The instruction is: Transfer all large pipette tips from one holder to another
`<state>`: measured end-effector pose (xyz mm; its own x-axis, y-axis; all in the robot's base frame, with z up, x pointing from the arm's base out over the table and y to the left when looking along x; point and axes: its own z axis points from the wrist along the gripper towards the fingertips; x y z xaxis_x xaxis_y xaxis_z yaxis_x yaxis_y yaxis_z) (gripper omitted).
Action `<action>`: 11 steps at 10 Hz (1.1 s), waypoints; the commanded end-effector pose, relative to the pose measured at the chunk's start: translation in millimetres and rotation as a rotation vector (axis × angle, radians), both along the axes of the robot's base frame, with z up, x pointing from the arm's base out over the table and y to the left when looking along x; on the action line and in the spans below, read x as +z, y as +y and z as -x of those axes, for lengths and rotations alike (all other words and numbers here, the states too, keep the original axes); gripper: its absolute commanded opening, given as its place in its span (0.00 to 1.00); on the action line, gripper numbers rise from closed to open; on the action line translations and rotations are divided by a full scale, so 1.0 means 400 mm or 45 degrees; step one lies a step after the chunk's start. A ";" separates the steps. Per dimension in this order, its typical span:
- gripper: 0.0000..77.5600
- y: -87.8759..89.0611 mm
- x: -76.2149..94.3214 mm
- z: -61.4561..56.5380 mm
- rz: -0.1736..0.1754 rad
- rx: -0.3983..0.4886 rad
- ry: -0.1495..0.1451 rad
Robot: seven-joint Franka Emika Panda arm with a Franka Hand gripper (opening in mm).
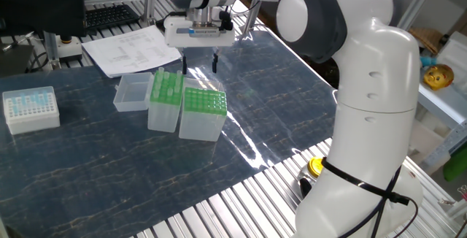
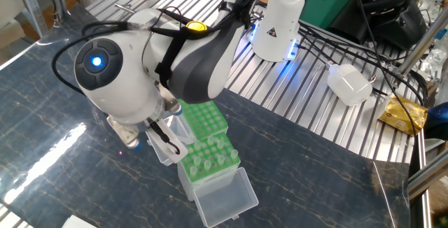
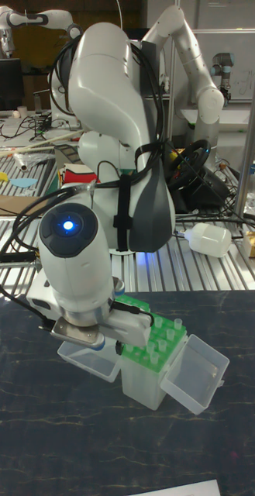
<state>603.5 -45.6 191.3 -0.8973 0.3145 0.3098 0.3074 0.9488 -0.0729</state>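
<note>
While my two-finger gripper [image 1: 199, 63] hangs above the boxes, its dark fingers [image 1: 215, 63] stand apart and hold nothing. Just below sits the wider translucent box with a flat green grid top [image 1: 202, 101]; touching its side is the narrower, taller translucent box with a bright green rack top [image 1: 165, 88], where whitish tapering pipette tips [image 2: 210, 159] stand upright. The narrower box's clear hinged lid hangs open at its side above the dark marbled table [image 1: 109, 165]
</note>
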 end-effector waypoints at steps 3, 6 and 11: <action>1.00 0.004 -0.009 -0.028 0.017 -0.043 -0.031; 1.00 0.012 -0.024 -0.038 0.024 -0.070 -0.050; 1.00 0.056 -0.045 -0.042 0.029 -0.113 -0.047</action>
<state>618.9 -32.9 175.6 -0.8829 0.3819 0.2733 0.3758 0.9235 -0.0765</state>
